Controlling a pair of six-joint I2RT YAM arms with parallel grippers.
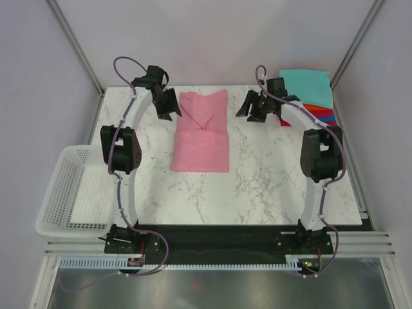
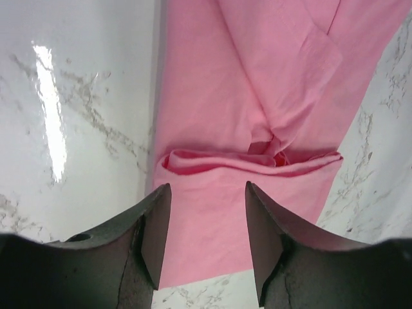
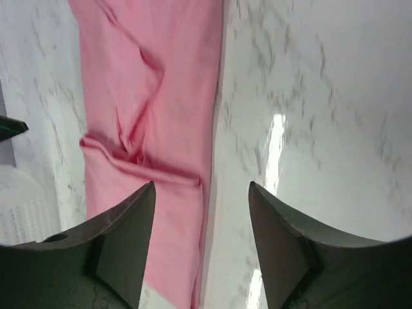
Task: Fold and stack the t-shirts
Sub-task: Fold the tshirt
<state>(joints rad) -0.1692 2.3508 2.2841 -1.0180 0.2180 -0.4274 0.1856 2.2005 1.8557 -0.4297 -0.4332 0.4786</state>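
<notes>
The pink t-shirt [image 1: 202,132] lies on the marble table [image 1: 270,187], folded into a long strip with its sleeves tucked in. It also shows in the left wrist view [image 2: 257,96] and the right wrist view [image 3: 161,109]. My left gripper [image 1: 172,103] is open and empty, hovering at the shirt's far left corner [image 2: 207,238]. My right gripper [image 1: 252,106] is open and empty, hovering over the shirt's far right edge [image 3: 201,251]. A stack of folded shirts, teal [image 1: 308,84] on top with orange, blue and red edges [image 1: 322,114] below, sits at the far right corner.
A white mesh basket [image 1: 71,193] hangs off the table's left edge. Metal frame posts [image 1: 77,45] stand at the back corners. Bare marble lies in front of the pink shirt.
</notes>
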